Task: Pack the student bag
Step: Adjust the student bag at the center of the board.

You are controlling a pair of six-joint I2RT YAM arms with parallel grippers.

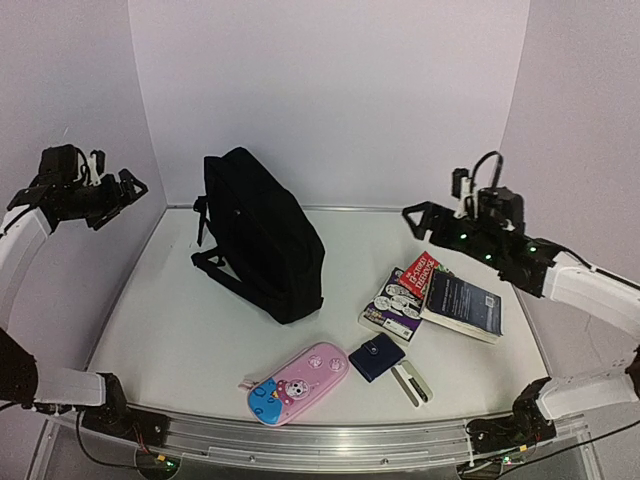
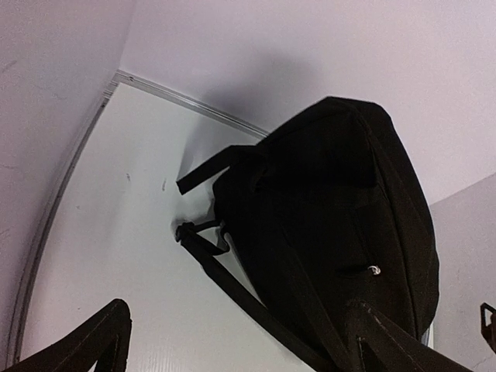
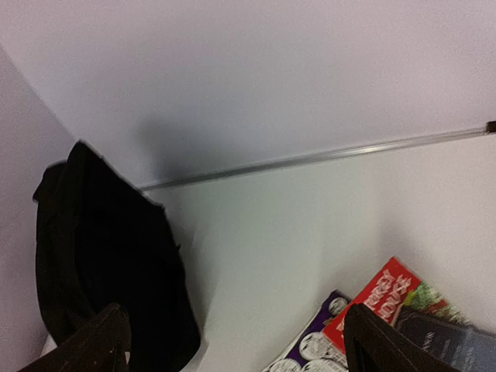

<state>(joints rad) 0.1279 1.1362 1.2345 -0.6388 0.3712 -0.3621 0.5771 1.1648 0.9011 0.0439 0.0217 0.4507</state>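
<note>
Pale lilac walls (image 1: 330, 90) enclose a white tabletop (image 1: 180, 330) with a metal rail (image 1: 350, 208) at its back edge; the large black soft fabric backpack (image 1: 262, 235) sits at back left, while the left gripper (image 1: 128, 190) and right gripper (image 1: 415, 216) hover above with fingers spread apart

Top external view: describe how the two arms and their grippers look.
The left arm and right arm have white links joined by black joints. The left gripper and right gripper are black, each with two angular black fingers. Small green lights dot the right arm; a black cable loops above its wrist.
</note>
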